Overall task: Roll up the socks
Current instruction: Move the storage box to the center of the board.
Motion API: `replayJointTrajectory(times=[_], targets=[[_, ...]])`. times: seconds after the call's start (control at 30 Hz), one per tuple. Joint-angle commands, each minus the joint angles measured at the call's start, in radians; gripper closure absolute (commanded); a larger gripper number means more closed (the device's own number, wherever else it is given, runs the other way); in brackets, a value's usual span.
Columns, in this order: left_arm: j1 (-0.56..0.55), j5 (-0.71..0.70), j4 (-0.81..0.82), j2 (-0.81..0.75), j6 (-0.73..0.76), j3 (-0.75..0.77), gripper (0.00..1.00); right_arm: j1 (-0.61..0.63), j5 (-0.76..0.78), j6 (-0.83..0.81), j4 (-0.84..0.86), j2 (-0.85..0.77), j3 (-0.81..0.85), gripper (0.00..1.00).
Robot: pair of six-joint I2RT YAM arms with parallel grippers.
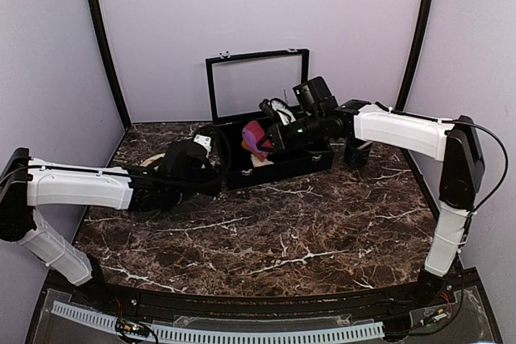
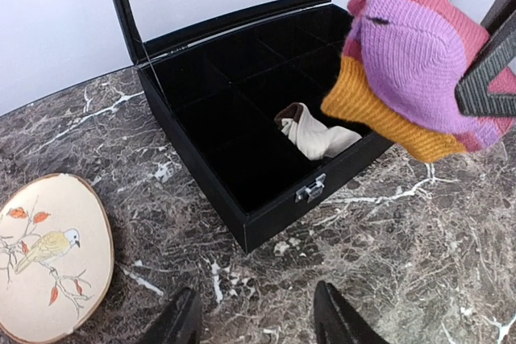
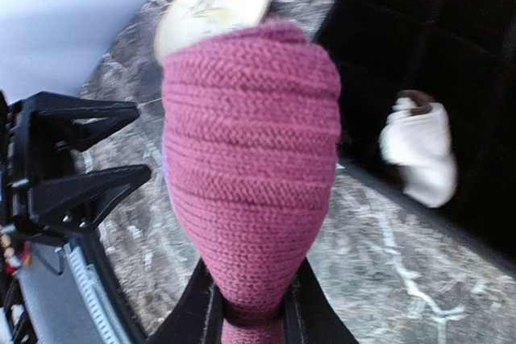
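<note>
Lower left of the left wrist view: found the floral disc lying on the marble table. Bottom centre, caught the left gripper with claw spread, pinching nothing. Mid-frame, saw the cream sock bundled inside the open black box. Upper right, saw the magenta sock aloft near the box, pinched at its narrow end by the right gripper. Judged soft, light, apt to unroll; best gripped across the thick middle. Reckoned box walls and dividers the obstacles.
</note>
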Motion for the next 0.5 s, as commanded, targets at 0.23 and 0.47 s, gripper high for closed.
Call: replayJointTrajectory(times=[0.23,0.47], targets=[[0.151,0.113,-0.13,0.246,-0.04,0.272,0.42,-0.052,0.322,-0.145,0.001,0.106,0.142,1.0],[0.215,0.184,-0.281,0.376,-0.12,0.426,0.46,-0.054,0.341,-0.182,0.006,0.137,0.168,1.0]])
